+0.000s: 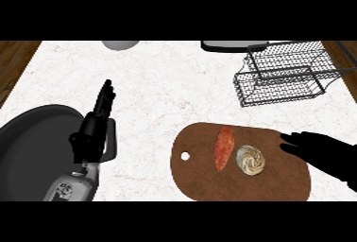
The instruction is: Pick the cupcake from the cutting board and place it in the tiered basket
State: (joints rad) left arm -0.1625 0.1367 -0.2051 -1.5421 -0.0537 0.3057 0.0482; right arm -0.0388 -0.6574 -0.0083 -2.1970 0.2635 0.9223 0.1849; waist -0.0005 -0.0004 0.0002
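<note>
A cupcake (250, 159) with cream swirled frosting sits on the brown cutting board (202, 182), right of centre. My right hand (322, 151) hovers just right of the cupcake, fingers extended toward it and open, not touching it. The black wire tiered basket (282, 75) stands at the back right of the counter. My left hand (94, 130) stays at the left with fingers straight and pointing away, holding nothing.
An orange-red elongated food item (224, 147) lies on the board just left of the cupcake. A large dark pan (31, 151) sits at the left edge under my left forearm. A grey bowl (121, 44) and a dark-rimmed dish (226, 46) are at the back.
</note>
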